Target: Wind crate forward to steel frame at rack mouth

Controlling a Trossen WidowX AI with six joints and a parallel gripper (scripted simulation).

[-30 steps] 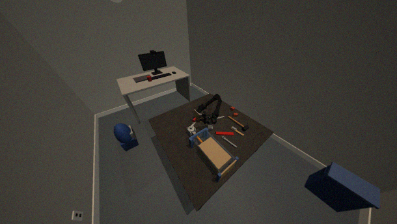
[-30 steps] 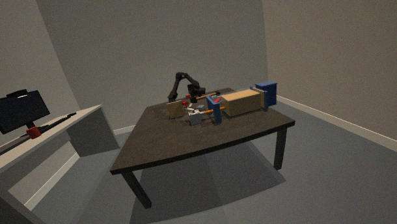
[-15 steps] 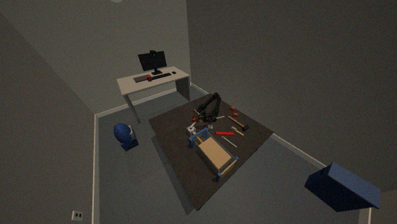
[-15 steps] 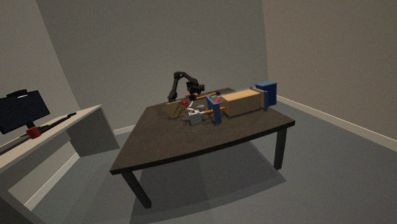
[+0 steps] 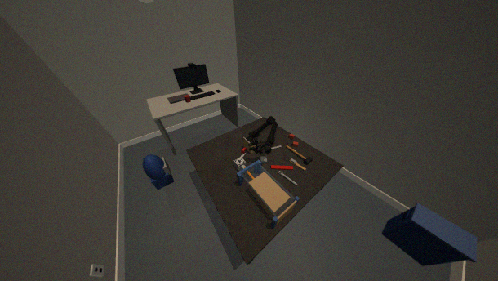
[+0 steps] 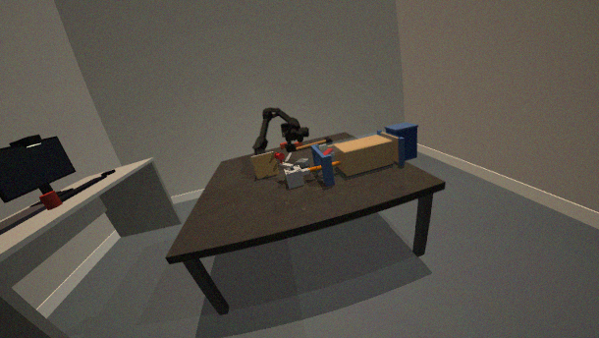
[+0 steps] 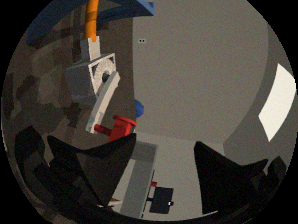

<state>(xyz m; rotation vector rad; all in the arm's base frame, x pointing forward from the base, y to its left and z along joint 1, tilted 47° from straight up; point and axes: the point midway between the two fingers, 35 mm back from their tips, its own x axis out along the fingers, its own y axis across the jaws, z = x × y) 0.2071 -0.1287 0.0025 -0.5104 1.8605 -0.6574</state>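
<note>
The wooden crate lies flat in the clear-panelled cubby. An orange strap runs from it through the blue frame to the grey winch. A short strap length shows between the crate's front and the frame. The winch handle's pale arm reaches from the winch's round hub; its red knob stands at the far end. My gripper is open and empty. The knob is outside the gap, partly hidden by the left finger.
A tan board stands beside the winch. A red bar, a wrench, a mallet, a brush and two red blocks lie on the bench.
</note>
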